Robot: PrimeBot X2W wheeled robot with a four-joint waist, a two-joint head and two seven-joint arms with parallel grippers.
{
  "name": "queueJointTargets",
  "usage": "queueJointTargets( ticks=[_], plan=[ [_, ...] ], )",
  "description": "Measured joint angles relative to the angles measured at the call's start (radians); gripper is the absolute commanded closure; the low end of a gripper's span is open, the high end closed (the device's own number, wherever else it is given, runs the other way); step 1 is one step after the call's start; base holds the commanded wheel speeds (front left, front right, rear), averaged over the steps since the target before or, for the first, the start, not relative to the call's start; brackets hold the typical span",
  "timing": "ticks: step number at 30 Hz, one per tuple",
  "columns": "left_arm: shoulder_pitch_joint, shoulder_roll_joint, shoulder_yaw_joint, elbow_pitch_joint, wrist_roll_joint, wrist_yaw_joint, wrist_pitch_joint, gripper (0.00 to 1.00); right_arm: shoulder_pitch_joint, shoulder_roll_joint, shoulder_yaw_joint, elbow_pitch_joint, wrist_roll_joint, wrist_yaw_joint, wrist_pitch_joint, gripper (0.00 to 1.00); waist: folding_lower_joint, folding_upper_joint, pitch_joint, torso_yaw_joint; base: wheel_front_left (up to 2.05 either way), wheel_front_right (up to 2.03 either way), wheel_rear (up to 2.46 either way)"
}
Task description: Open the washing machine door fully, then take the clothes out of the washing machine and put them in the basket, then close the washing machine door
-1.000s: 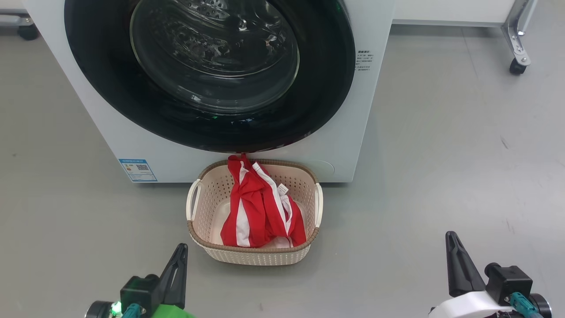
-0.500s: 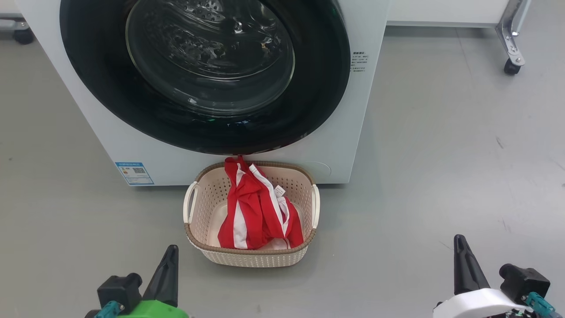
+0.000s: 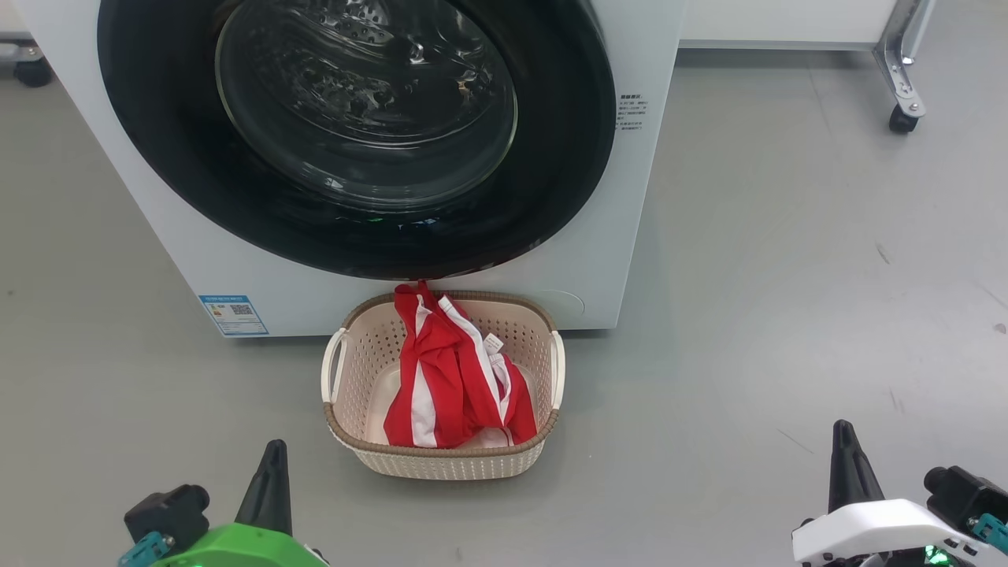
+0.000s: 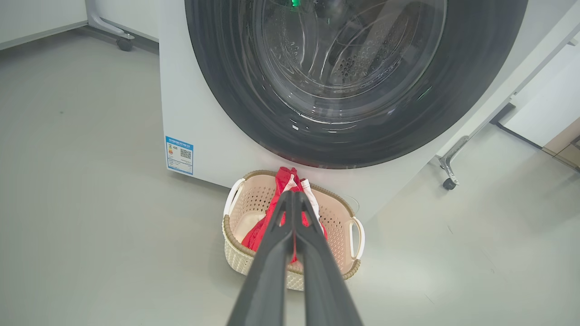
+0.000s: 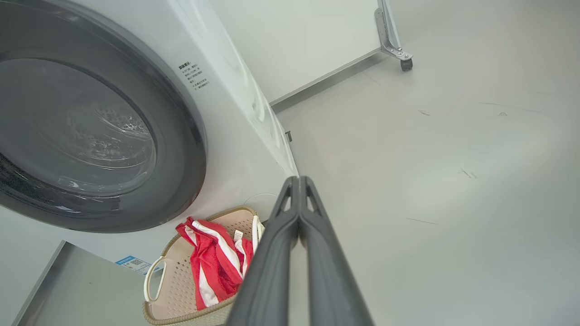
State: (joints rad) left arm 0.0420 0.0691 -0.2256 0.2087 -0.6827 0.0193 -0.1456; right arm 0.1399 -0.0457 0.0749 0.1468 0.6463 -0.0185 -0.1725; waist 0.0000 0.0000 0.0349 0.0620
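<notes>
The white washing machine [image 3: 606, 260] stands ahead with its round black-ringed door [image 3: 354, 134] shut against its front. On the floor right before it sits the cream basket [image 3: 441, 465], and the red clothes with white stripes [image 3: 445, 378] lie in it, one end draped over the far rim. My left gripper [image 3: 272, 461] is shut and empty at the lower left, short of the basket. At the lower right my right gripper [image 3: 844, 441] is shut and empty too. The left wrist view looks along the shut left gripper [image 4: 293, 194] toward the basket [image 4: 235, 258]; the right wrist view shows the shut right gripper [image 5: 299, 180] beside the clothes [image 5: 213, 262].
A blue label sticker [image 3: 232, 313] sits at the washer's lower left corner. A metal leg with a castor wheel [image 3: 902, 118] stands at the back right, another castor [image 3: 31, 71] at the back left. Bare grey floor lies to the right of the basket.
Both grippers have moved slightly apart in the head view and stay shut. The whole picture has shifted slightly left and down, so the camera moved. Basket, clothes and door are as before.
</notes>
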Motion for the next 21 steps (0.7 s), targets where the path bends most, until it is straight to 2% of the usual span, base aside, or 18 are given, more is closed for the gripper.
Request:
queueJointTargets(
  ticks=[21],
  plan=[
    [-0.013, 0.002, 0.067, 0.008, -0.284, -0.035, 0.059, 1.00, -0.053, -0.015, -0.038, 0.028, 0.293, 0.038, 0.063, 1.00, 0.0000, 0.0000, -0.009, -0.018, 0.00, 0.00, 0.00]
  ],
)
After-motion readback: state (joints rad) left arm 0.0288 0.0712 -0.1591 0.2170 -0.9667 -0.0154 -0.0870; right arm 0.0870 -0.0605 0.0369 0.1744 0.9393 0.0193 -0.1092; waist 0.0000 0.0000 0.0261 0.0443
